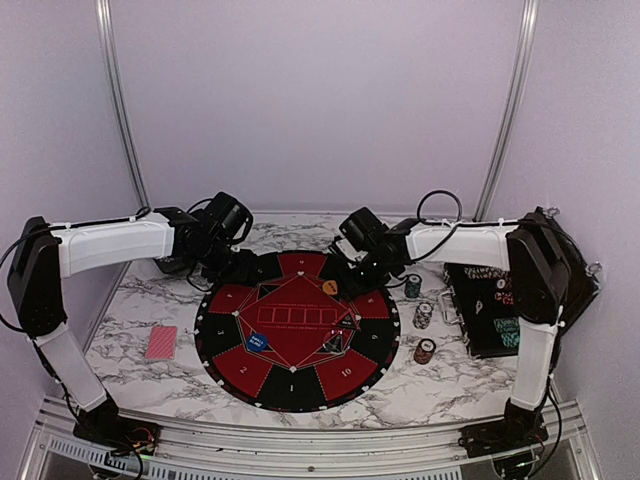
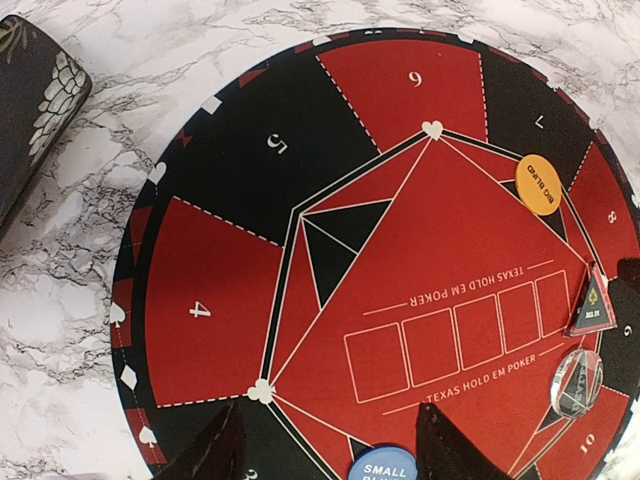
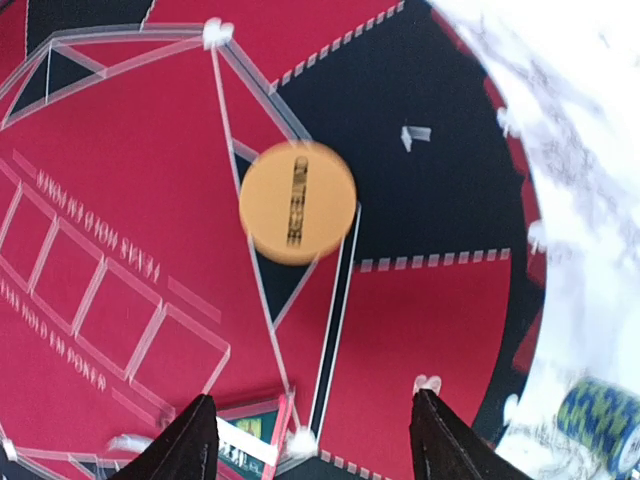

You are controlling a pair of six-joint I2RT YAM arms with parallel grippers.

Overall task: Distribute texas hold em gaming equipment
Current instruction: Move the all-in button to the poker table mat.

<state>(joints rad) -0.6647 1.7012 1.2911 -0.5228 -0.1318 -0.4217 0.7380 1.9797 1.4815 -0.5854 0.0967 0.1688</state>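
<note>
- The right gripper (image 3: 312, 400) is hanging released and empty just over the mat (image 3: 420, 330). The orange disc (image 3: 297, 203) is lying flat ahead of its tips, and fingers closing too high are likely sliding it instead of lifting it.
- The left gripper (image 2: 330, 412) is also standing spread with nothing held. The blue marker (image 2: 385, 468) is sitting on the mat near its tips, so a low sweep is risking nudging it.
- The chip stacks (image 1: 424, 315) are standing just off the mat's right edge, where the right arm swinging back is risking toppling them.
- The red-backed cards (image 1: 160, 342) are lying well apart on the left, waiting untouched.
</note>
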